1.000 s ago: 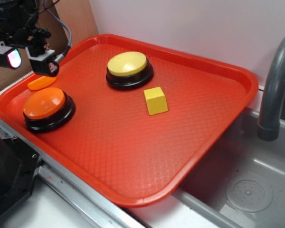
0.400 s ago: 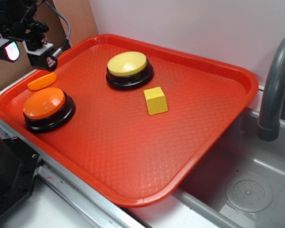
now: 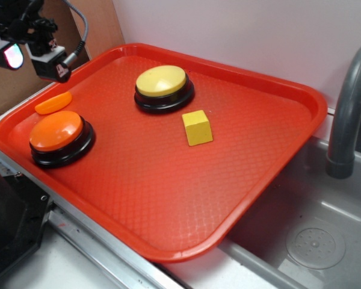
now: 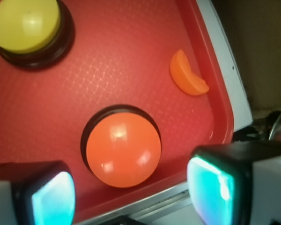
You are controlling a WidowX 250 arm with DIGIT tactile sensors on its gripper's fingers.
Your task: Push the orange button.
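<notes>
The orange button [image 3: 57, 132], glossy domed top on a black base, sits at the near left of the red tray [image 3: 168, 211]. In the wrist view the orange button [image 4: 122, 149] lies in the lower middle, seen between the two fingers. My gripper [image 3: 29, 57] hangs high above the tray's far left corner, well above the button and not touching it. Its jaws are apart and empty, midpoint in the wrist view [image 4: 131, 197]; the finger pads [image 4: 210, 190] glow teal.
A yellow-topped button [image 3: 163, 88] stands at the tray's back middle. A yellow cube [image 3: 197, 127] lies to its right front. A small flat orange oval piece [image 3: 53, 103] lies behind the orange button. A grey faucet [image 3: 348, 114] and sink [image 3: 313, 241] are at the right.
My gripper has risen and drifted slightly left and back, away from the orange oval piece and the orange button. Nothing on the tray has moved.
</notes>
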